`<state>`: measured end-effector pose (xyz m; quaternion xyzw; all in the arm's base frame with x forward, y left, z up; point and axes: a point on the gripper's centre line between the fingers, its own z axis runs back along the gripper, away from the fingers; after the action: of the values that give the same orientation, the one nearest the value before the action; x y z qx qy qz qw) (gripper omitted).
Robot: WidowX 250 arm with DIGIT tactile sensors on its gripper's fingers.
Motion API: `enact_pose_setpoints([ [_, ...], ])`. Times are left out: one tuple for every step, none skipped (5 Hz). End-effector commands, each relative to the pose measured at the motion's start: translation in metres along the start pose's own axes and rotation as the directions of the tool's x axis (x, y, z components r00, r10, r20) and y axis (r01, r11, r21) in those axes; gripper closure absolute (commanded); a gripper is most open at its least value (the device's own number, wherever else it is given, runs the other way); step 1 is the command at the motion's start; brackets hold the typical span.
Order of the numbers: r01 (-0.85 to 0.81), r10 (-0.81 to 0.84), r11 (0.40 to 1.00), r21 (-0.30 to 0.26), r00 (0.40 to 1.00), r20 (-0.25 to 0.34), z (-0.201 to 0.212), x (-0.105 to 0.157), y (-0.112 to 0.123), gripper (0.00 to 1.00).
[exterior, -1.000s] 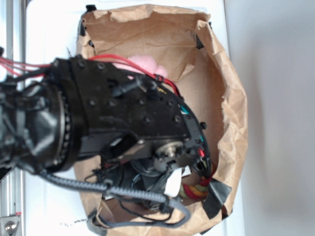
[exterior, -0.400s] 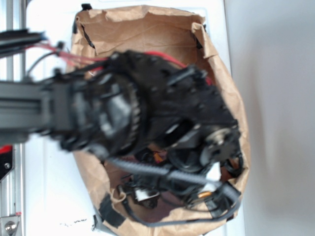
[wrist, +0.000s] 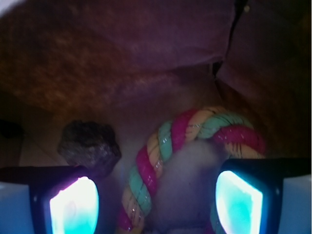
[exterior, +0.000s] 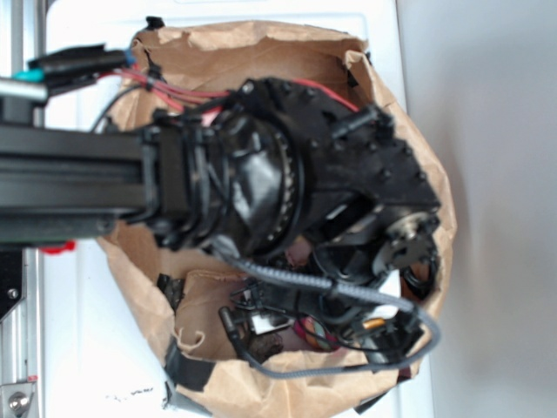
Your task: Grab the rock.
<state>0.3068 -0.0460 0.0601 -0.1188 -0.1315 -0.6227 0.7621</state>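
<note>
Your tool (wrist: 156,200) hangs wide open and empty inside the paper bag (exterior: 226,57); the rock (wrist: 89,145) sits at ten o'clock, so closing now likely grabs the rope (wrist: 161,161) instead.

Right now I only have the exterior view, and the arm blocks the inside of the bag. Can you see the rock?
Observer: Yes. In the wrist view the rock lies on the bag floor, just beyond the end effector's left finger.
Operator: Anything between the fingers?
Observer: A braided multicoloured rope, not the rock.
Operator: Is the end effector open?
Observer: Yes, its fingers are wide apart, holding nothing.
</note>
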Motion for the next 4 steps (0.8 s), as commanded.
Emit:
enact_pose_setpoints([
  [0.124, -0.124, 0.992, 0.012, 0.99, 0.069, 0.014, 0.02, -0.038, 0.0],
  [0.153, -0.153, 0.988, 0.011, 0.983, 0.102, 0.012, 0.028, -0.045, 0.0],
  [0.171, -0.172, 0.985, 0.018, 0.979, 0.106, 0.008, 0.032, -0.047, 0.0],
  [0.186, -0.186, 0.982, 0.006, 0.974, 0.127, 0.008, 0.037, -0.046, 0.0],
])
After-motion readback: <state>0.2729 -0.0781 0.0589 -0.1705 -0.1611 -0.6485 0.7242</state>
